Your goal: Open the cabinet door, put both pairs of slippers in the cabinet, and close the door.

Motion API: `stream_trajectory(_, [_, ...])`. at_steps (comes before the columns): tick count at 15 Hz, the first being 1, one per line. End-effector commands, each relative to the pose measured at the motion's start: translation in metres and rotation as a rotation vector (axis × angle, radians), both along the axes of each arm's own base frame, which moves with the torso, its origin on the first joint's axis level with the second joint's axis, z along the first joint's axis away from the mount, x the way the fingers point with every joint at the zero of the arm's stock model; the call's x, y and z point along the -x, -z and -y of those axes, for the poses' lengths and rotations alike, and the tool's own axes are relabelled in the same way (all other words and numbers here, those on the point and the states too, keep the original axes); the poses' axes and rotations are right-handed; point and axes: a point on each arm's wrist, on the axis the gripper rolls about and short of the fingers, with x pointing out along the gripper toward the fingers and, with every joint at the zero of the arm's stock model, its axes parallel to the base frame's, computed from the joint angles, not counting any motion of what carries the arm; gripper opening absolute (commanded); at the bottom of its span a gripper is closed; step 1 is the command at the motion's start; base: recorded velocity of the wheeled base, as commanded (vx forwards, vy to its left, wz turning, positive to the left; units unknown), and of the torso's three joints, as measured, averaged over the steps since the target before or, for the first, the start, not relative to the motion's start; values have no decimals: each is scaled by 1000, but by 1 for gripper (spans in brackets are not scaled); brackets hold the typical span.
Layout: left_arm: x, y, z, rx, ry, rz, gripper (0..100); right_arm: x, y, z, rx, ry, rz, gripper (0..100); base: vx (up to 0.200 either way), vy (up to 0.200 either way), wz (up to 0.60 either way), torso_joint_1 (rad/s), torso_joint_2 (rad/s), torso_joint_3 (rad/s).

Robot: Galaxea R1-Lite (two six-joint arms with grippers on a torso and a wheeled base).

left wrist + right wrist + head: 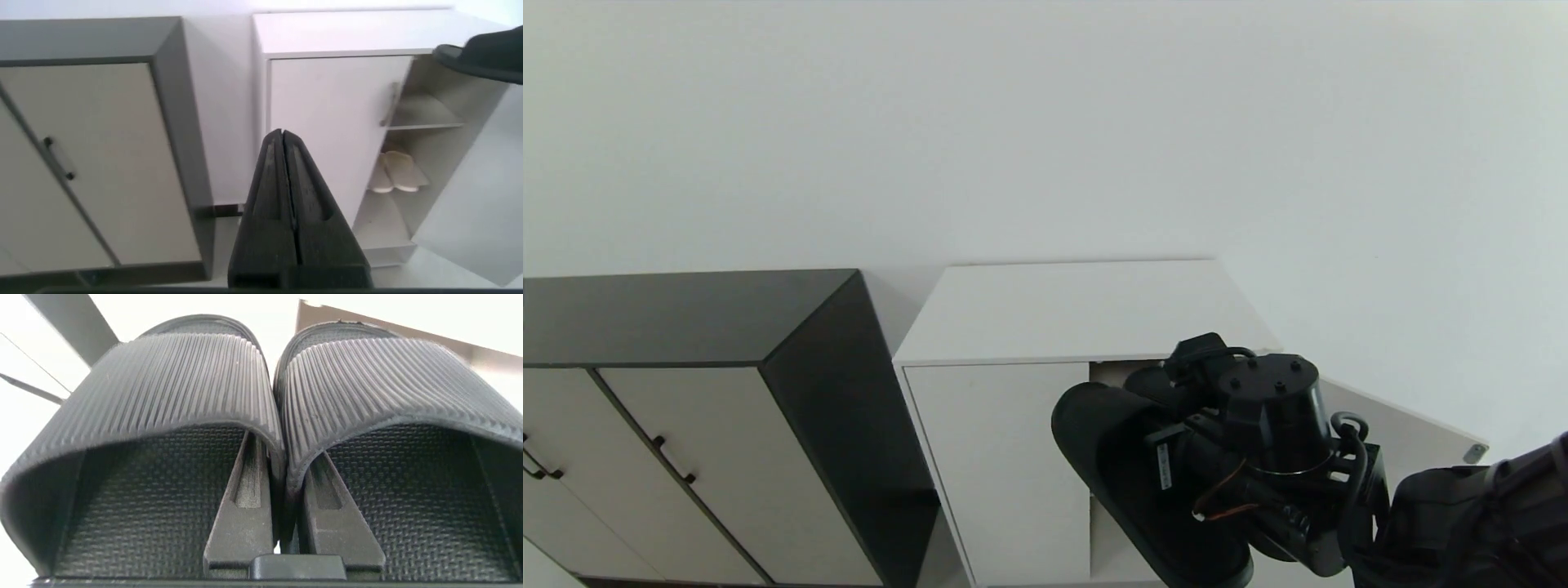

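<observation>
We see the pair of black slippers side by side in the right claw. One finger lies under each strap along the footbed, and the two fingers are closed on the slippers' adjoining inner walls. In the head view the nearer black slipper hangs in the air at about 5 o'clock in the frame, before the white cabinet. Its long axis slants from 10 o'clock to 4 o'clock. We cannot tell from there which end is the toe.

The right arm enters from 4 o'clock, its wrist bent so that the claw meets the slippers from the right. The cabinet door stands swung open toward 3 o'clock.

From the left wrist, the left claw is pressed shut on nothing and faces the cabinet's closed left panel. A pale pair of slippers lies inside, under the shelf. A dark cabinet stands at 9 o'clock of the white one.
</observation>
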Motion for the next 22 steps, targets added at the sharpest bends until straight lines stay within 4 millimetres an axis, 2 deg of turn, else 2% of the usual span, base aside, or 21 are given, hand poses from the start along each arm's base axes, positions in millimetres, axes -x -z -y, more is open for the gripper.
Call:
stream_trajectory(1, [0,0,0,0,0,0,0,1,-1,0,-2,-1,2,0,0,-200,0,2,-2,7])
stream_trajectory(2, [0,0,0,0,0,0,0,1,-1,0,-2,-1,2,0,0,-200,0,2,7,2])
stream_trajectory(16, [0,0,0,3,0,0,0,2,8,4,41,-7,-14,0,0,0,0,0,0,0])
stream_trajectory(22, [0,0,0,2,-2,0,0,7,16,1,33,-54,-11,0,0,0,0,-162,373,213])
